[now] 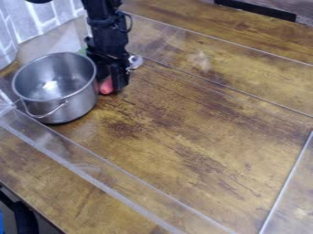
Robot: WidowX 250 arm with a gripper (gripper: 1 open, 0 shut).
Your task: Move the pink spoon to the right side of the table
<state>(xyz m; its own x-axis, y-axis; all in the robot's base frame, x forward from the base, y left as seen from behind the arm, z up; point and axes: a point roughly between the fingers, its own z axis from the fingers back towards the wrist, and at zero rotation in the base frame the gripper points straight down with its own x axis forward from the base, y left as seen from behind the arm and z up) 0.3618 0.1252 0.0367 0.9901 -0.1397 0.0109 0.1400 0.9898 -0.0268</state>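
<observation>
The pink spoon (108, 88) lies on the wooden table (196, 119) at the back left, right beside the steel pot (54, 85). Its reddish end shows on the left of my gripper (113, 77), and its silvery end sticks out on the right. The black gripper points straight down with its fingertips at the spoon, touching or just above the table. The jaws stand on either side of the spoon, but I cannot tell whether they are pressed on it.
The pot is empty and stands close to the left of the gripper. A light green object (90, 46) peeks out behind the arm. The spoon's silvery end (132, 62) shows just right of the gripper. Glossy clear strips (184, 78) cross the table.
</observation>
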